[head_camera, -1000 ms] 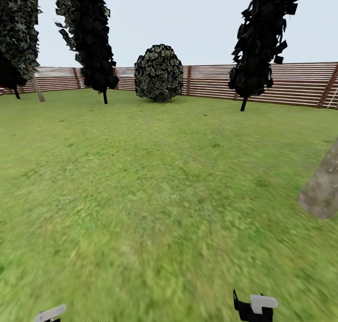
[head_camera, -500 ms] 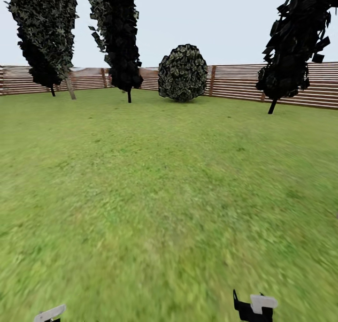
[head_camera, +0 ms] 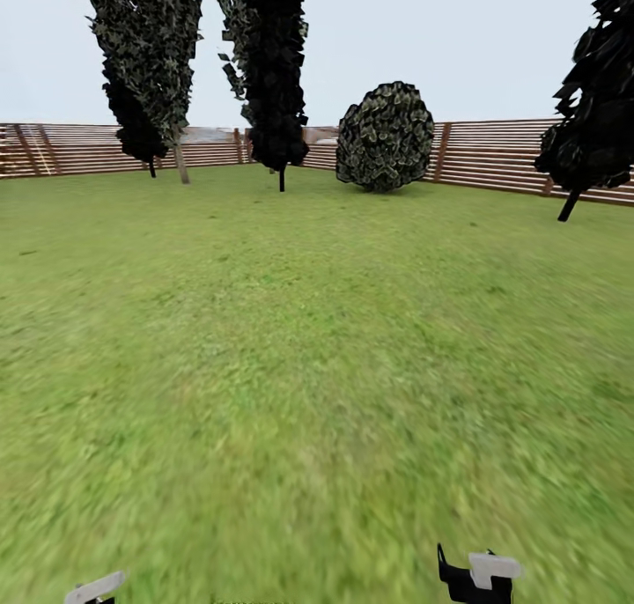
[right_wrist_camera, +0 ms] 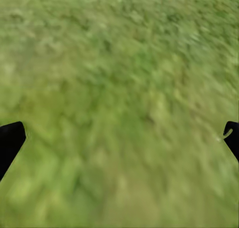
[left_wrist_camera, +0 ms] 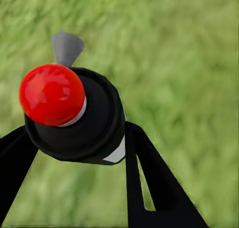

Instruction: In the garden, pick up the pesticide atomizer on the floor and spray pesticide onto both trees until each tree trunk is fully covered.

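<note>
In the left wrist view the pesticide atomizer (left_wrist_camera: 84, 123) sits between my two black fingers (left_wrist_camera: 149, 183): a dark body, a round red nozzle tip (left_wrist_camera: 51, 94) and a grey trigger (left_wrist_camera: 66, 47), with blurred grass behind it. My left gripper (left_wrist_camera: 77, 133) is shut on it. The right gripper (right_wrist_camera: 121, 135) is open over bare grass, its black fingertips (right_wrist_camera: 11, 138) at the picture's edges. Far off at the back left of the head view stands a tree (head_camera: 145, 49) with a pale grey-brown trunk (head_camera: 181, 165).
The lawn (head_camera: 308, 349) stretches ahead to a brown slatted fence (head_camera: 493, 151). Near-black conifers (head_camera: 275, 67) stand at the back and at the right edge (head_camera: 594, 128), with a round shrub (head_camera: 385, 136) between them. Part of my right arm (head_camera: 475, 573) shows at the bottom.
The camera has swung left, so trees, shrub and fence sit further right in the picture. The thick trunk seen at the right edge one second ago is out of view.
</note>
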Controlling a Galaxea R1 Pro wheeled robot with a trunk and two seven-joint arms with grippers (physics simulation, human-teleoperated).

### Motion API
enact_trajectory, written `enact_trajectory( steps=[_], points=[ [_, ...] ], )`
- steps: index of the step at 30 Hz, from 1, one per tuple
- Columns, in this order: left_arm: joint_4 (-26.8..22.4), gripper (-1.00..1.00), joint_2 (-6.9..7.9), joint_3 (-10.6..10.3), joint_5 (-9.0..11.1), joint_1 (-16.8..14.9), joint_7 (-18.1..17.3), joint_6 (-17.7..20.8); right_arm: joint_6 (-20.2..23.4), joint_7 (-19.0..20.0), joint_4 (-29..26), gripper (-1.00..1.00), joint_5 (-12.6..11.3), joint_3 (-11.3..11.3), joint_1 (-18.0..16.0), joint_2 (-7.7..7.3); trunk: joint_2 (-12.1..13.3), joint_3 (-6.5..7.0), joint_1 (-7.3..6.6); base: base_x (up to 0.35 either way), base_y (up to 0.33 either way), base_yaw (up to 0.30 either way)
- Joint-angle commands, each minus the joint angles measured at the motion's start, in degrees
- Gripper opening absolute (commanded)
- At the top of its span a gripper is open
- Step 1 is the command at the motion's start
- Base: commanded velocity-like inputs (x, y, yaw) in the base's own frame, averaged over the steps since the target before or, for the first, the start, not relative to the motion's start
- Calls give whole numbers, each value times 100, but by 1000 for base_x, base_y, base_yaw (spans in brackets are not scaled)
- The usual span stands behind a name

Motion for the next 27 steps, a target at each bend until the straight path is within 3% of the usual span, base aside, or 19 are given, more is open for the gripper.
enact_trajectory(
  steps=[1,27],
  points=[
    [5,-100,-2,25,-13,-5,5,-16,-20,-32,6,100,61,-27,-5,0,-2,-5,-1,0,0,280],
    [5,-100,0,25,-13,-3,5,-7,-20,-32,13,100,61,-27,-3,3,-2,-5,-1,0,0,280]
  ],
)
